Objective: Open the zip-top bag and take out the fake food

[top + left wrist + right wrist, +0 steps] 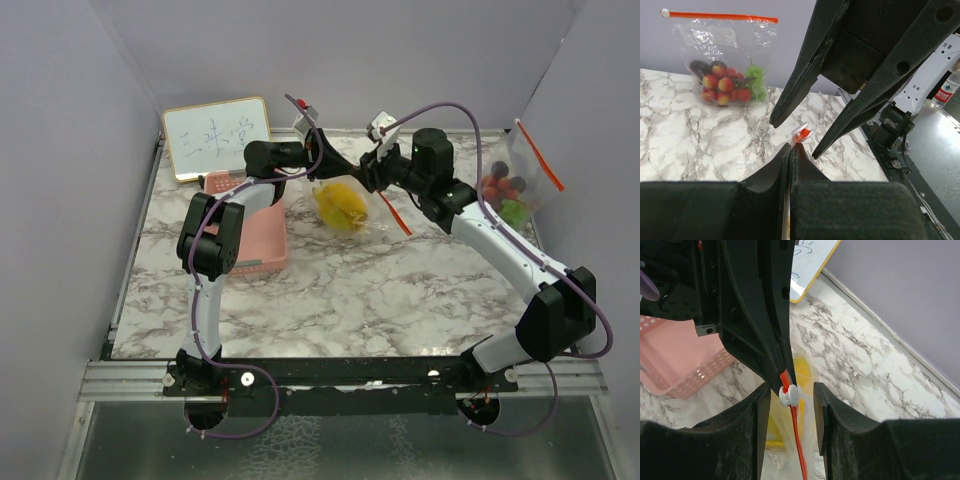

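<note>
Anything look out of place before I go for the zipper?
One oddity: a second zip-top bag stands propped against the right wall, apparently zipped shut, with red, green and dark fruit inside. The held bag with yellow fruit is mid-table, left gripper shut on its top edge. Nothing spilled.

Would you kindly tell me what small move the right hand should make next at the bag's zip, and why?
Probably close the right hand on the white slider. Its fingers stand open on either side of it, while the left hand is shut on the red zip strip just beside, bracing the bag that holds the yellow fruit.
</note>
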Tool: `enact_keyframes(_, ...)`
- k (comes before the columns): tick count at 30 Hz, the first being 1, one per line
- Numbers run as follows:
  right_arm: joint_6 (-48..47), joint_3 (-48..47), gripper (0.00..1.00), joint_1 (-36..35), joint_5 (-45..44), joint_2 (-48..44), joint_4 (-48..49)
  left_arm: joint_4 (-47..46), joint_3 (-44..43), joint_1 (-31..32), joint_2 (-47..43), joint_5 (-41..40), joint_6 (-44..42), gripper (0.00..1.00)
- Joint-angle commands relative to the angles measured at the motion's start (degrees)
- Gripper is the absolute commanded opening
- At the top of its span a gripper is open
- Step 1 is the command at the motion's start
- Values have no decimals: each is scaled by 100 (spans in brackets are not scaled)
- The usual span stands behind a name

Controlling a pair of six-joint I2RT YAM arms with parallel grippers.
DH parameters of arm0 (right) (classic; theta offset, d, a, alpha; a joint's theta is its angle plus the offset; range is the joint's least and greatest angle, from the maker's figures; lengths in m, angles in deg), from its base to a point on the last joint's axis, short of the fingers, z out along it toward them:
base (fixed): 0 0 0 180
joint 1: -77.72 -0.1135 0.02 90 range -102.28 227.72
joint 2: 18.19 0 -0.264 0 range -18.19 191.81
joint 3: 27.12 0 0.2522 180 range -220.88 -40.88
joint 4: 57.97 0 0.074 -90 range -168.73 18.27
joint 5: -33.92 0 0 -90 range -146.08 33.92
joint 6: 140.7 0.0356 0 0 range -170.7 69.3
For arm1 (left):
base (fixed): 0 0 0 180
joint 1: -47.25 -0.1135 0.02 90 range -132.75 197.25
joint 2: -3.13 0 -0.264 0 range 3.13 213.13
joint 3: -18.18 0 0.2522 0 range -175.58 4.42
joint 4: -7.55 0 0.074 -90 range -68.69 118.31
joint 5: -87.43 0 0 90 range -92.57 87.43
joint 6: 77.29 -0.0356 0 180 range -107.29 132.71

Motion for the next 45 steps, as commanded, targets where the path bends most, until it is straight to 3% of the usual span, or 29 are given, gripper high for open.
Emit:
enact_keyframes(1,-37,60,39,17,-130,103,24,-24,-147,31,-242,-133,-99,0)
enact_keyframes(5,-6,1,31,10,-155,103,55,-19,-147,28,-242,-142,-94,0)
enact_keyframes(10,-3,-20,4,12,-204,109,60,-3,-172,29,-234,-151,-85,0)
enact_keyframes(16,-10,85,2,11,-354,28,58,-44,-236,19,-245,-191,-24,0)
enact_keyframes(22,-54,228,2,20,-502,-121,-97,-1354,-498,-281,-46,-296,1161,0)
enact_keyframes(25,-32,402,2,12,-511,-216,-90,-1423,-640,-448,-4,-346,1370,0)
enact_keyframes(34,221,1229,2,18,-673,-845,-94,663,-695,-834,-287,-876,-129,0)
enact_keyframes(42,781,2544,2,15,-977,-2092,-318,3054,-824,-1061,-522,-2222,-1835,0)
enact_keyframes(45,951,2853,2,21,-1059,-2558,-418,3448,-829,-1061,-562,-2701,-2046,0)
